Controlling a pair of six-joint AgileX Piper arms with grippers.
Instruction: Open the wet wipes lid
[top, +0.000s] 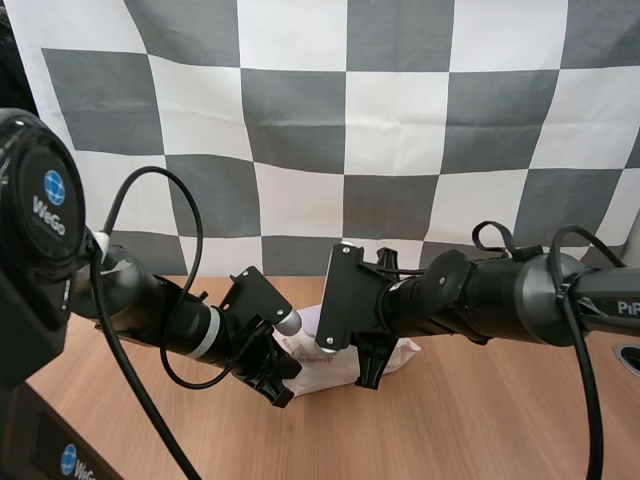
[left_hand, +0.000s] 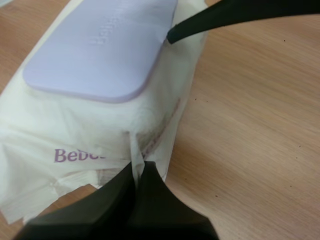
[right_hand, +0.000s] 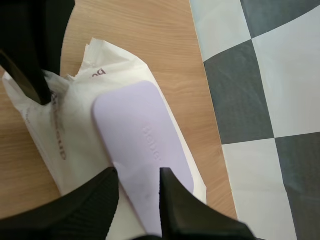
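A white wet wipes pack (top: 322, 373) with a flat lavender lid (top: 309, 321) lies on the wooden table between both arms. My left gripper (top: 283, 388) is shut, pinching a fold of the wrapper at the pack's near end (left_hand: 138, 167); the lid (left_hand: 100, 50) lies closed beyond it. My right gripper (top: 362, 372) stands open over the opposite end of the lid (right_hand: 135, 130), one finger at the lid's long edge, the other above the lid. In the left wrist view, a right fingertip (left_hand: 175, 35) touches the lid's edge. The pack's wrapper (right_hand: 75, 140) is crumpled where the left fingers (right_hand: 30, 80) hold it.
The bare wooden table (top: 480, 420) spreads around the pack, with free room toward the front and right. Both arms crowd closely over the pack at the table's middle.
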